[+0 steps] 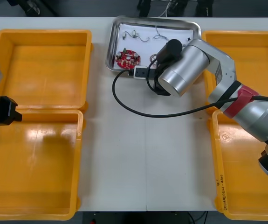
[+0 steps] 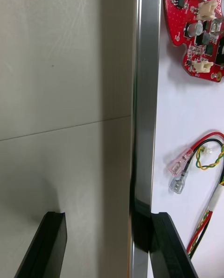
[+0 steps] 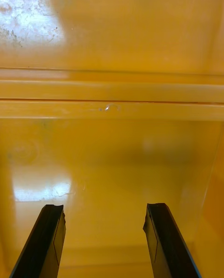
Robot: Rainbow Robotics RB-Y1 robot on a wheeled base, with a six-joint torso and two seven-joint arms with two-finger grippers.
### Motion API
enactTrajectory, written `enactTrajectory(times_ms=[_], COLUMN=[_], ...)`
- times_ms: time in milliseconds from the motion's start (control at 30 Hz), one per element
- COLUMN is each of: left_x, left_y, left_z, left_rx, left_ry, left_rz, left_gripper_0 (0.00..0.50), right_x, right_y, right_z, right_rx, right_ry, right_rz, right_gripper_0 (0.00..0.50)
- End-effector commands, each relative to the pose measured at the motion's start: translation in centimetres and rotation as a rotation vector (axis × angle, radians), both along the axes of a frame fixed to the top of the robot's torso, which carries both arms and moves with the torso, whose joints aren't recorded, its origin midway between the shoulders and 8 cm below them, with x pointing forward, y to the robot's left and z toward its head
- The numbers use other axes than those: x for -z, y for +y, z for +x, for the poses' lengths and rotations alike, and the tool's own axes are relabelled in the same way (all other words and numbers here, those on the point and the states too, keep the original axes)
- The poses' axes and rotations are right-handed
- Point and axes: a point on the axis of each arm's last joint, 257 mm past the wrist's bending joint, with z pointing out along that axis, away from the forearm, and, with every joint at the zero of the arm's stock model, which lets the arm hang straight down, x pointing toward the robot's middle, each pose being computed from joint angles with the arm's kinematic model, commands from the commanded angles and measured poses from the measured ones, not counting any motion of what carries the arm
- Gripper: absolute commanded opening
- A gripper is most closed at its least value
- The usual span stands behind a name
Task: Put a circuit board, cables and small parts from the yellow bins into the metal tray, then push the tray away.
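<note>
loading looks done, so by my reading the step in hand is the push: the metal tray (image 1: 109, 46) sits at the far middle of the worktop (image 1: 147, 154), and inside it lie the round red circuit board (image 1: 128, 58) and a red and yellow cable (image 2: 211, 164). a black cable (image 1: 124, 100) is the right arm's own: one end is plugged in at its wrist and the rest loops out over the worktop on the near side of the tray. the right arm (image 1: 185, 70) reaches in to the tray's near rim, about midway along it. in the right wrist view the right jaws stand well open and hold nothing, one side low over the bare worktop just outside the rim (image 2: 142, 96), the other at the rim's inner edge over the tray's white floor. to push well, i would keep them low, set against the rim rather than above it, and drive straight away from the robot so the tray slides without turning. the trailing cable is fixed to the right arm and moves with it. the left jaws hang well apart from the tray on its left, over the yellow bins (image 1: 85, 70), open and empty.
</note>
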Motion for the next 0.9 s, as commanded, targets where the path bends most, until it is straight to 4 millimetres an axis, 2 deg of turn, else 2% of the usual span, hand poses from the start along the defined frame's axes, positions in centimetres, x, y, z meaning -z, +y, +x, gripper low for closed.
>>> enactTrajectory(times_ms=[33, 500, 733, 900], left_x=[-1.1, -1.1, -1.1, -1.1], left_y=[0.9, 0.9, 0.9, 0.9], left_z=[-0.2, -0.2, -0.2, -0.2], left_rx=[0.077, 0.077, 0.077, 0.077], left_ry=[-0.029, -0.029, -0.029, -0.029], left_rz=[0.060, 0.060, 0.060, 0.060], left_gripper_0=[0.500, 0.500, 0.500, 0.500], right_x=[-3.5, -6.9, -8.2, -9.1], right_y=[1.6, 1.5, 1.3, 0.6], right_z=[0.0, -1.8, -3.7, -5.9], right_rx=[-0.031, 0.003, 0.024, 0.049], right_ry=[-0.020, 0.041, 0.087, 0.154], right_rz=[0.028, 0.012, 0.004, 0.014], right_gripper_0=[0.500, 0.500, 0.500, 0.500])
